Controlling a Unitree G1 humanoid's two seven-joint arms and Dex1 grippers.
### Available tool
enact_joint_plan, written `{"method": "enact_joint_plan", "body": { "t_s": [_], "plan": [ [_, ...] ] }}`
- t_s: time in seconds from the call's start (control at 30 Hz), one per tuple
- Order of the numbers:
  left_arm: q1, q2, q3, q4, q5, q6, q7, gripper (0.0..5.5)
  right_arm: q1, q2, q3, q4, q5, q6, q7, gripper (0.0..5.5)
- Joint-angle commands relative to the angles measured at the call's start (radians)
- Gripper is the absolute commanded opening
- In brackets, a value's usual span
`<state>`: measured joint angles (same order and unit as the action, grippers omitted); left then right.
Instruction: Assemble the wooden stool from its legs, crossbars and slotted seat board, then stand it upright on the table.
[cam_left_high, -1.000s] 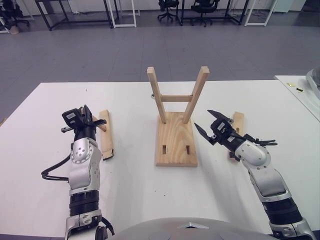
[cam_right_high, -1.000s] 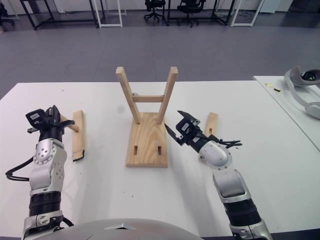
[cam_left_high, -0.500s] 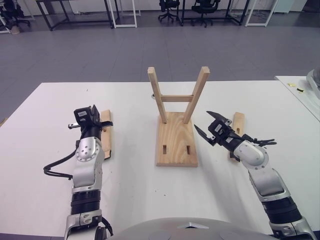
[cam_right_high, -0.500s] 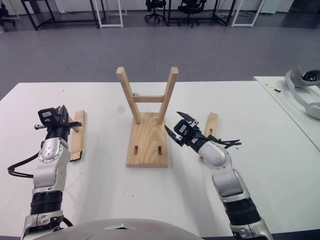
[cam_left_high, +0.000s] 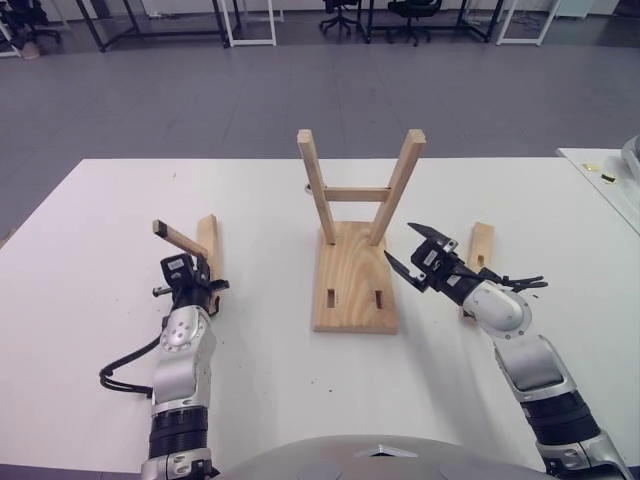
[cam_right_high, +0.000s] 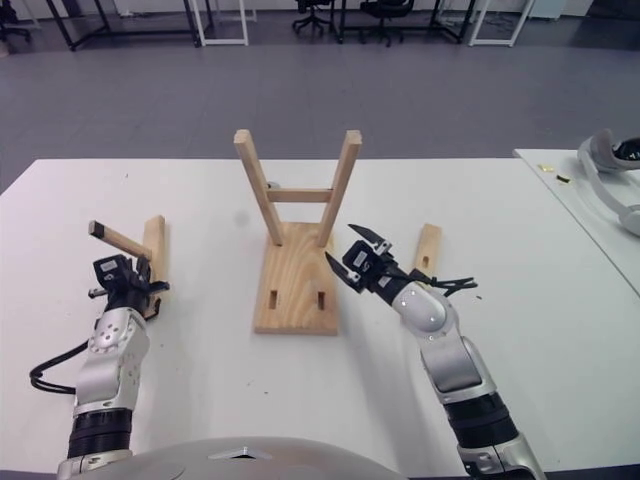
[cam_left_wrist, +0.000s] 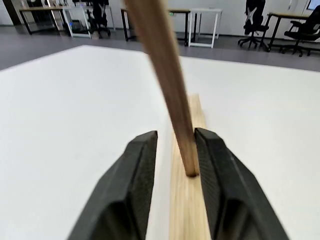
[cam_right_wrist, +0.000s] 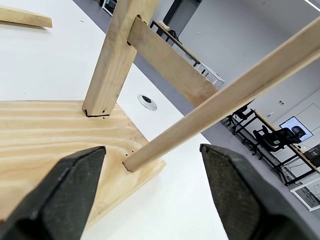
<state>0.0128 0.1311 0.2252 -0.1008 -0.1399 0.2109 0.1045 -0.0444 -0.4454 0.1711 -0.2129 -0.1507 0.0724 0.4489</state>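
The slotted seat board (cam_left_high: 355, 285) lies flat mid-table. Two legs (cam_left_high: 317, 195) joined by a crossbar (cam_left_high: 355, 195) stand up from its far end. My left gripper (cam_left_high: 200, 283) is open at the near end of a loose leg (cam_left_high: 208, 240) lying flat on the left. A thin crossbar stick (cam_left_wrist: 165, 65) tilts up from that leg between the fingers (cam_left_wrist: 135, 180), with a gap on one side. My right gripper (cam_left_high: 412, 262) is open just right of the seat board, nothing between its fingers (cam_right_wrist: 65, 195). Another loose leg (cam_left_high: 479, 245) lies behind it.
A round cable hole (cam_right_wrist: 146, 102) sits in the table (cam_left_high: 300, 400) behind the standing legs. A headset (cam_right_high: 612, 170) rests on a second table at the far right. Chairs and desks stand on the floor beyond.
My left gripper has moved down to the loose leg, and the crossbar stick now tilts up from that leg. My right gripper has barely moved.
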Motion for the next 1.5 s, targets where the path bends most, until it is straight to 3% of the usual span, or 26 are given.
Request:
{"method": "enact_joint_plan", "body": {
  "t_s": [0.03, 0.3, 0.5, 0.63, 0.9, 1.0, 1.07, 1.3, 1.5],
  "plan": [
    [-0.014, 0.044, -0.018, -0.083, 0.008, 0.063, -0.05, 1.85, -0.011, 0.009, 0.009, -0.003, -0.007, -0.001, -0.001, 3.53],
    [-0.009, 0.113, 0.016, -0.259, -0.052, 0.539, -0.075, 3.35, 0.011, 0.007, -0.006, -0.038, -0.024, 0.036, -0.009, 3.53],
    [0.084, 0.073, -0.042, -0.275, -0.025, 0.65, -0.062, 3.35, 0.045, 0.028, 0.015, -0.067, -0.012, 0.098, 0.004, 3.53],
    [0.081, 0.076, -0.065, -0.225, -0.013, 0.644, -0.078, 3.35, -0.005, 0.044, 0.009, -0.052, -0.013, 0.127, -0.011, 3.53],
    [0.042, 0.067, -0.065, -0.129, -0.004, 0.56, -0.106, 2.07, -0.047, 0.077, -0.004, -0.031, -0.013, 0.162, -0.038, 3.53],
    [0.001, 0.101, -0.106, -0.125, 0.017, 0.514, -0.142, 2.06, -0.044, 0.073, -0.056, -0.029, 0.017, 0.168, -0.048, 3.53],
    [-0.003, 0.108, -0.09, -0.136, 0.013, 0.482, -0.153, 2.05, -0.047, 0.09, -0.112, -0.031, 0.087, 0.193, -0.042, 3.53],
    [-0.179, 0.157, 0.0, -0.213, -0.062, 0.249, -0.257, 2.05, -0.276, 0.124, -0.462, -0.088, 0.631, 0.385, -0.007, 3.53],
    [-0.43, 0.205, 0.004, -0.353, -0.169, 0.275, -0.315, 2.05, -0.537, 0.127, -0.515, -0.113, 0.85, 0.536, -0.129, 3.53]
  ]
}}
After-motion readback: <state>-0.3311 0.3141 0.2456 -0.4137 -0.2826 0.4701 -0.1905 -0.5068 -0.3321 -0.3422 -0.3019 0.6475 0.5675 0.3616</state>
